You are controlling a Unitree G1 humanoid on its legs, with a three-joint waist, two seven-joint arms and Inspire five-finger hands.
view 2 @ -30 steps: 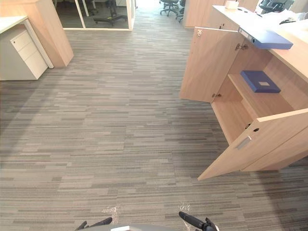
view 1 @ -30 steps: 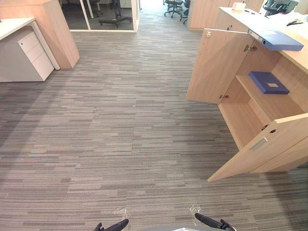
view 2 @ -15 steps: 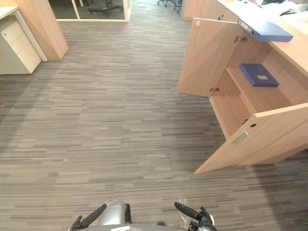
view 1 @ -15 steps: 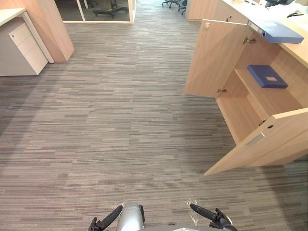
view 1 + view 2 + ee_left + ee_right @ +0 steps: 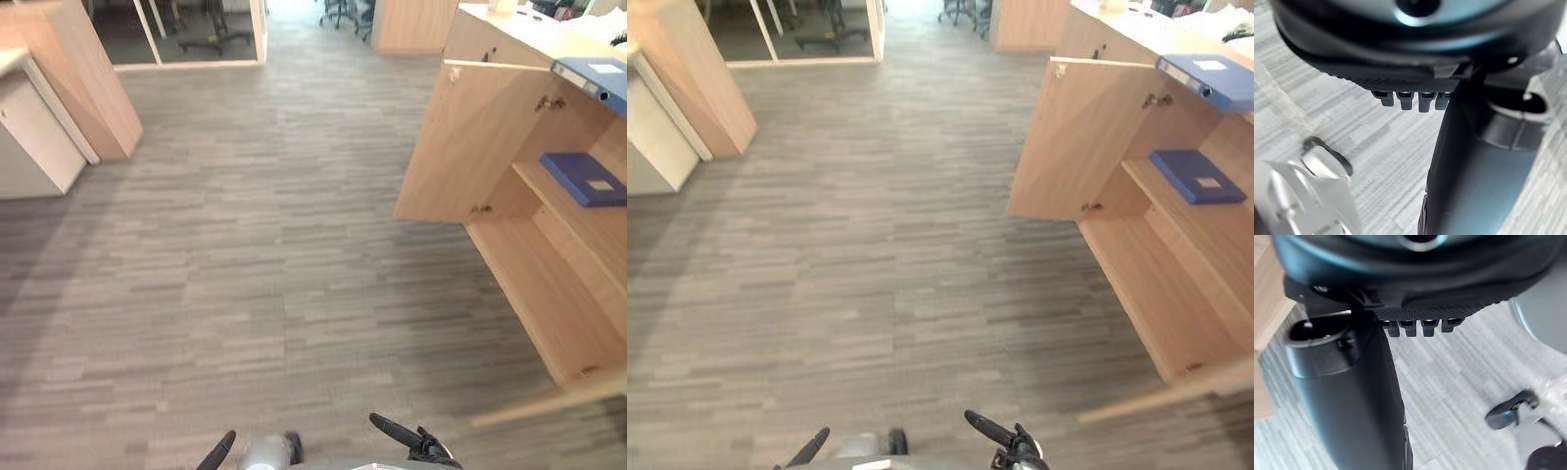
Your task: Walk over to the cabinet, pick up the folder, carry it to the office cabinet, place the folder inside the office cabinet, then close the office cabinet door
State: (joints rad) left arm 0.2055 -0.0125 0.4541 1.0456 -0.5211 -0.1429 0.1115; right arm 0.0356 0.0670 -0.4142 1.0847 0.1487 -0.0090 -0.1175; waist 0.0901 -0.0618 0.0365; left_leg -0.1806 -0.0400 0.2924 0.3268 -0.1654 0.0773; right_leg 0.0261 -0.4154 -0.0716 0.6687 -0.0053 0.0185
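Blue folder (image 5: 591, 82) on cabinet (image 5: 480, 147) top; cabinet nearer than moment ago, looks like approach still underway. Left hand (image 5: 217, 452), right hand (image 5: 407, 441) loose, empty.

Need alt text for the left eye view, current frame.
An open wooden office cabinet stands at the right on grey striped carpet, its door swung wide, with a blue folder lying on the inner shelf and a second blue binder on top. The robot's left hand and right hand show at the bottom edge, open and empty.
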